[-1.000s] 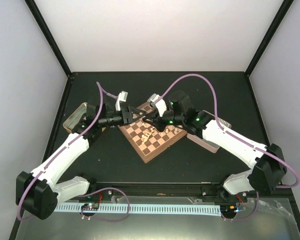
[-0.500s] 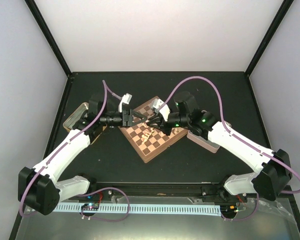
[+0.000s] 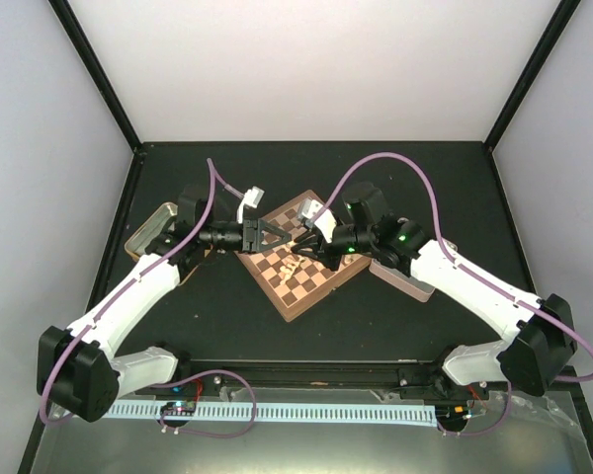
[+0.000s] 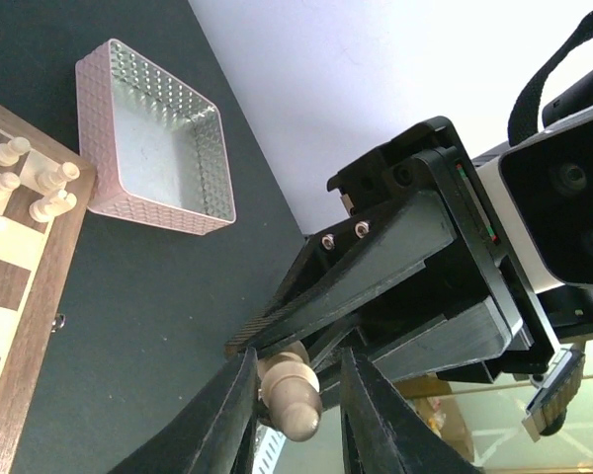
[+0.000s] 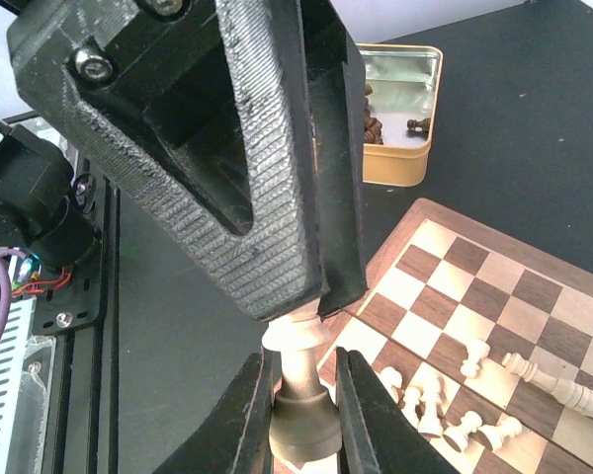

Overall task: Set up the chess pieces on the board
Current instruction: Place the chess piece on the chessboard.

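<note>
Both grippers meet in the air over the middle of the board. My right gripper (image 3: 298, 242) (image 5: 302, 357) is shut on the base of a cream chess piece (image 5: 302, 395) (image 4: 293, 395). The piece's rounded head lies between the fingers of my left gripper (image 3: 274, 235) (image 4: 296, 354). It touches one finger, and a gap shows at the other. Several small cream pieces (image 3: 298, 265) (image 5: 445, 415) (image 4: 20, 183) stand or lie in a cluster on the board's pale and dark squares.
A metal tin (image 3: 146, 235) (image 5: 400, 118) with dark brown pieces sits left of the board. A second tin (image 3: 412, 283) (image 4: 153, 138), with nothing in it, sits right of the board. Both arms cross over the board's far half.
My left gripper has moved right toward the right gripper and its fingers now lie round the head of the piece. The right gripper has shifted slightly down and right.
</note>
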Available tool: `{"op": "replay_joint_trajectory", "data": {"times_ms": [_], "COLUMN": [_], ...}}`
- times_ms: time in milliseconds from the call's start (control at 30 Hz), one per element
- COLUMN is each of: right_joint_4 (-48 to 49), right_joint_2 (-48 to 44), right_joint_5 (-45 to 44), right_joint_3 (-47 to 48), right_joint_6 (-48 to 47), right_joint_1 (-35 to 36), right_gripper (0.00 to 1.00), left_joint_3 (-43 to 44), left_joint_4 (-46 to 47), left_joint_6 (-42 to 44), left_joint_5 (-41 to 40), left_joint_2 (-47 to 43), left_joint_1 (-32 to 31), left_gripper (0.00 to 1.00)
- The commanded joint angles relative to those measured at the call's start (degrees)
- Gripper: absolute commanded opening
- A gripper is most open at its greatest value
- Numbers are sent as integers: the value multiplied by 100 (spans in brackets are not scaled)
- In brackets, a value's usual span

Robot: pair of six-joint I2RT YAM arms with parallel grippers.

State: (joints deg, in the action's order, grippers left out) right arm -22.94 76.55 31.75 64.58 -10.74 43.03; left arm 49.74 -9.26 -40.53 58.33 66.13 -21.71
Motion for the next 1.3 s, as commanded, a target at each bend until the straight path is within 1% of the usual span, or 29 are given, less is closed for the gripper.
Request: {"op": "replay_joint_trajectory", "data": {"times_ms": [0,33,167,267,333,400,433,567,667,700,733,833,933,1033,1133,1267], "right_joint_4": [59,66,89,116,169,250,302,584,739,702,607,356,66,-99,-70,66], "right_joint_2": [49,45,53,41,-4,-125,-217,-731,-907,-902,-894,-857,-865,-951,-1094,-1304], "right_joint_5": [-57,-56,-146,-362,-566,-766,-915,-2028,-3334,-3908,-4283,-5016,-5489,-5783,-5804,-5772], "right_joint_3": [161,161,167,154,110,-29,-137,-696,-1177,-1282,-1361,-1522,-1568,-1651,-1832,-2033], "right_joint_6": [23,34,173,511,754,1012,1122,1762,2537,2810,3080,3746,4252,4757,5009,5010], "right_joint_1": [-14,-14,-21,-53,-101,-175,-198,-268,-291,-293,-302,-326,-380,-512,-665,-774], "right_gripper": [13,13,16,27,40,52,57,64,66,65,66,66,66,66,66,66], "left_joint_3": [182,190,187,199,233,295,351,641,773,817,893,1126,1349,1571,1722,1815], "left_joint_4": [36,40,56,-37,-210,-462,-649,-1451,-1736,-1797,-1870,-2104,-2244,-2377,-2403,-2231], "left_joint_6": [123,129,133,195,309,506,633,1088,1171,1185,1188,1183,1159,1069,991,966], "left_joint_5": [214,214,130,-100,-389,-811,-1134,-2689,-3581,-3796,-4058,-4624,-5108,-5431,-5630,-5708], "left_joint_2": [39,56,97,79,52,29,23,108,363,471,594,1033,1468,1964,2454,2857], "left_joint_1": [-46,-66,-113,-131,-144,-159,-196,-579,-1016,-1150,-1289,-1755,-2216,-2573,-2794,-3004], "left_gripper": [23,21,7,4,4,4,4,4,4,4,4,4,4,4,4,4]}}
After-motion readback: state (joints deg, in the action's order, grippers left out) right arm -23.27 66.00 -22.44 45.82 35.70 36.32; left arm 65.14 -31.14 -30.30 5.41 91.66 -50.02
